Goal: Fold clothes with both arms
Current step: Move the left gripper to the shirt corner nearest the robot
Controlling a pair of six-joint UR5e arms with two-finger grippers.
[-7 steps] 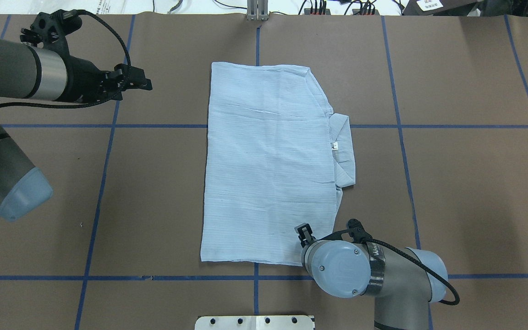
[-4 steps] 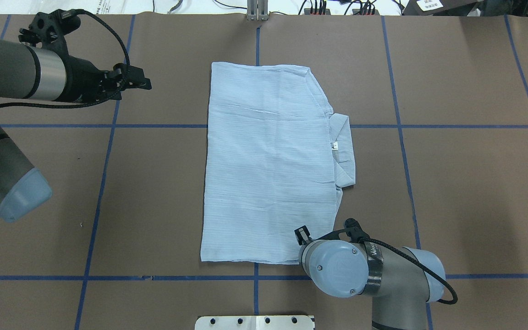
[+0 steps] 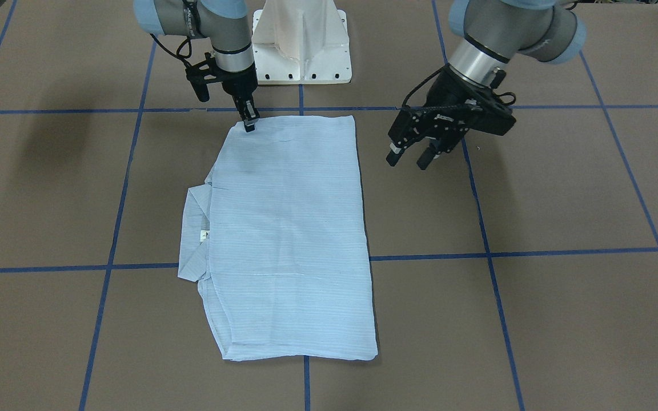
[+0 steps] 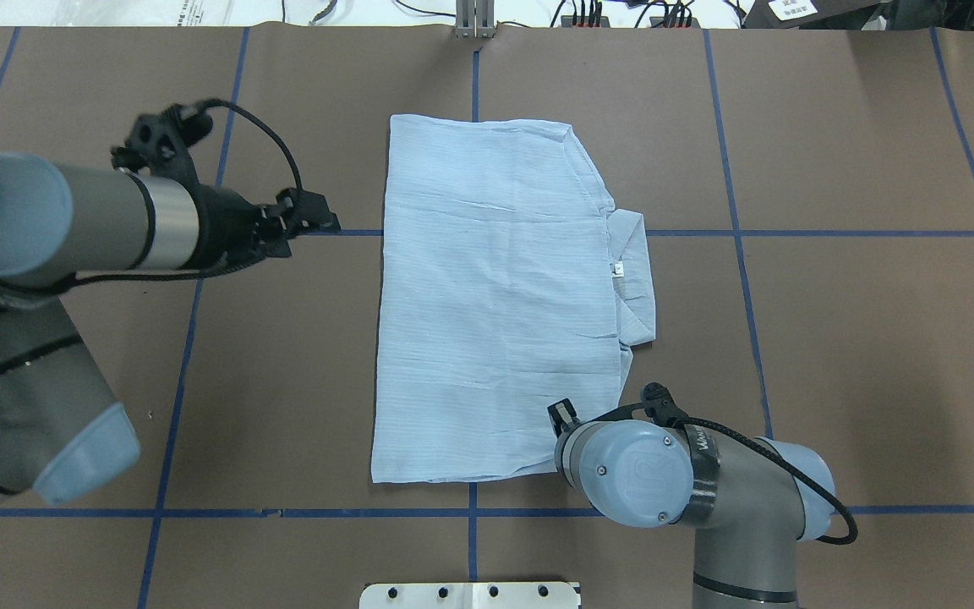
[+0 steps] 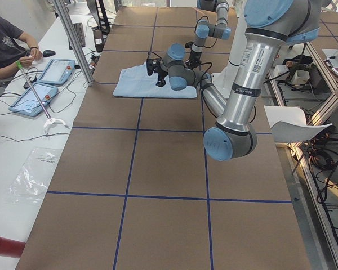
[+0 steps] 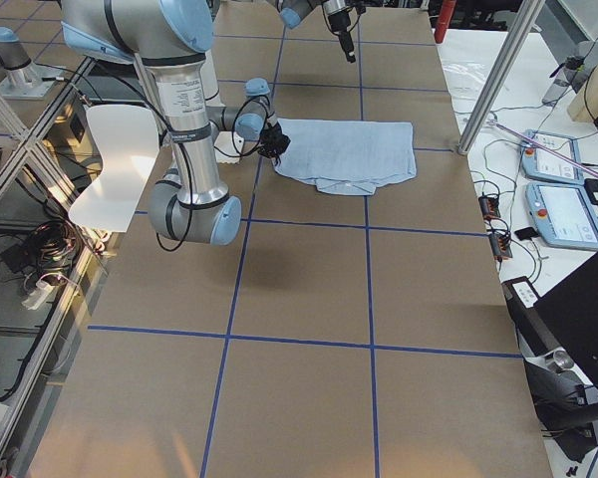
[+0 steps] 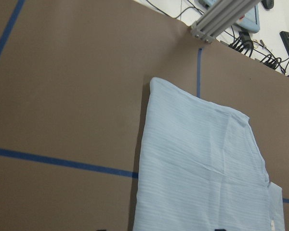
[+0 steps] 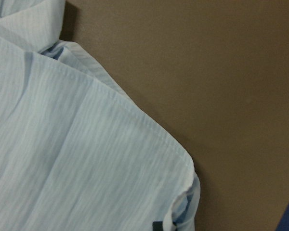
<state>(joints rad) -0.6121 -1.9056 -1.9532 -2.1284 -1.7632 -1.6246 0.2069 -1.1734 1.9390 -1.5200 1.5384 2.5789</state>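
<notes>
1. Jaws of the right gripper [image 3: 249, 124] are pinched together on a corner of the shirt [image 3: 289, 240], where the thin cloth bunches at the fingertips. Jaws of the left gripper [image 3: 410, 158] stand well apart, holding nothing.
2. The shirt is light blue, thin and finely striped. It lies folded into a flat, faintly creased rectangle that stretches away from the right gripper across the table [image 3: 563, 200].
3. Its collar [image 3: 195, 234] and small white neck label [image 3: 204, 234] jut from the long edge farthest from the left gripper. That gripper hovers near the opposite edge, clear of the cloth.
4. The table is covered in matte brown sheeting gridded with blue tape lines [image 3: 534, 252]. A white pedestal base [image 3: 301, 40] stands just behind the right gripper.
</notes>
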